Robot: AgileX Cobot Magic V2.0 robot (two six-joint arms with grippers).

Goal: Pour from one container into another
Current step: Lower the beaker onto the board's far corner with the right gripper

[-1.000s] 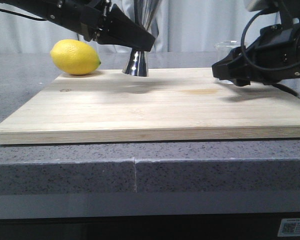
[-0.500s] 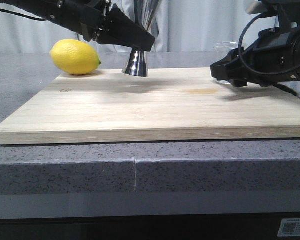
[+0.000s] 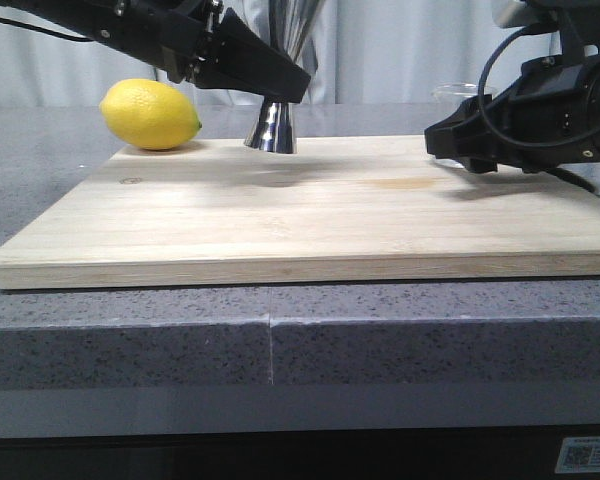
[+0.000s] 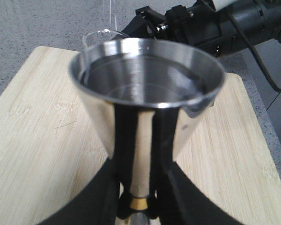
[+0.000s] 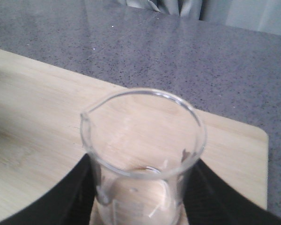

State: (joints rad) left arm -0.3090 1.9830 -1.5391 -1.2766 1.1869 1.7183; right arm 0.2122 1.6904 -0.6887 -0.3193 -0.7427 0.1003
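You're looking at the board (image 3: 310,215) sitting mid-frame on the counter (image 3: 280,340). Lemon (image 3: 150,114) is resting at its upper-left corner, jigger (image 3: 272,125) held just right of it, beaker (image 3: 458,96) sitting far right.

You see the steel jigger (image 3: 272,125) upright at the board's 11 o'clock, liquid inside; your clear beaker (image 5: 143,154) stands upright around 2 o'clock

Lighting: bright, even, from overhead; you get soft shadows on the pale wooden board (image 3: 310,215). Glare: strong highlights on the shiny steel hourglass jigger (image 4: 145,89). Focus: your front view is sharp; the clear glass beaker (image 5: 143,154) is slightly soft close up.
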